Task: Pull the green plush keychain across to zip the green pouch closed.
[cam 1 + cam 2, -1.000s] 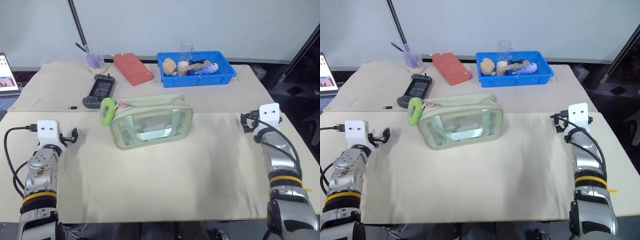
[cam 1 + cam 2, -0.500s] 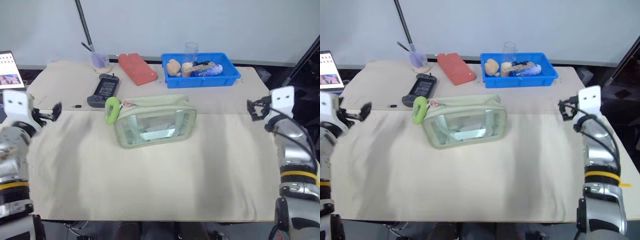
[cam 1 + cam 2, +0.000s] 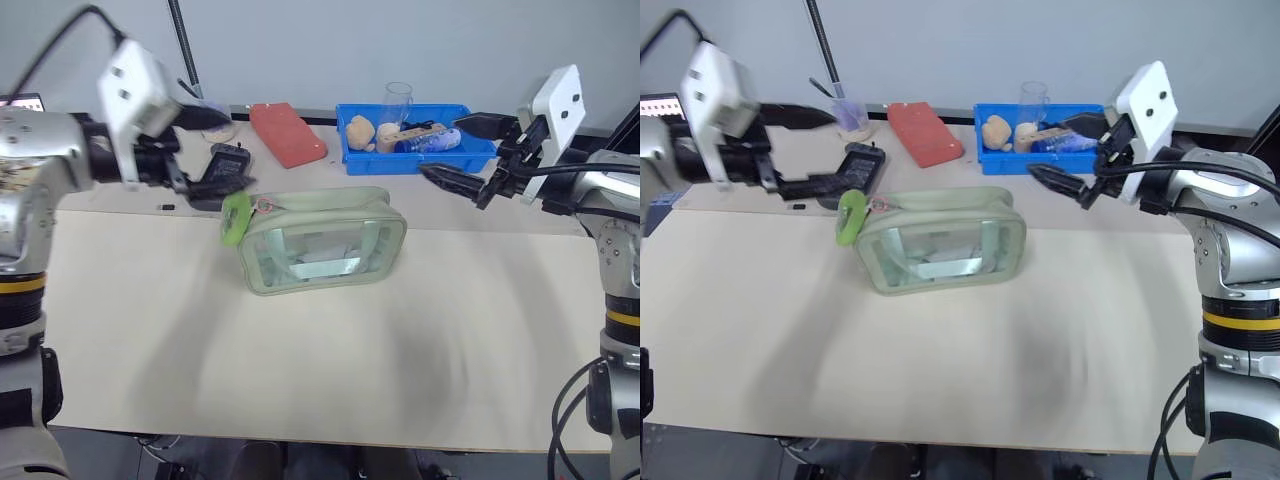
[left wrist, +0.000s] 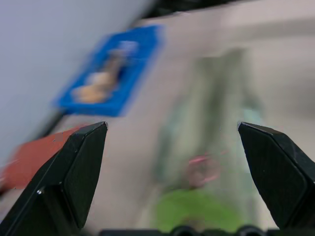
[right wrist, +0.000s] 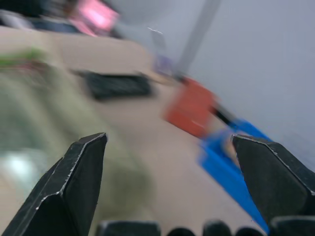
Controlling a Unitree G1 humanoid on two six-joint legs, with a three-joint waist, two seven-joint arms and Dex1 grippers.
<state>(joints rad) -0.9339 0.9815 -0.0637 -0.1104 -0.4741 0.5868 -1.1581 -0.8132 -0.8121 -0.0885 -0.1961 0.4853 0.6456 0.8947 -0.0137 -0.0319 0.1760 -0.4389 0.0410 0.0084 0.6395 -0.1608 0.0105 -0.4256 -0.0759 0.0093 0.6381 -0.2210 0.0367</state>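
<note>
The green pouch point(image 3: 320, 240) lies at the middle of the table, with clear sides and its zip along the top. The green plush keychain point(image 3: 236, 215) hangs at the pouch's left end on a small pinkish ring. My left gripper point(image 3: 215, 150) hovers open just above and behind the keychain, fingers pointing right, touching nothing. My right gripper point(image 3: 452, 150) hovers open above and behind the pouch's right end, fingers pointing left, holding nothing. In the left wrist view the keychain point(image 4: 197, 211) appears blurred between the open fingers.
A blue bin point(image 3: 470, 152) with small items and a clear glass point(image 3: 398, 100) stands at the back right. A red block point(image 3: 288, 133) and a black handheld device point(image 3: 228, 165) lie behind the pouch. A black pole point(image 3: 185, 45) rises at the back left.
Both arms rose from the table's side edges and swung inward, now hovering over the pouch's two ends. Both grippers stayed open. The camera view shifted slightly.
</note>
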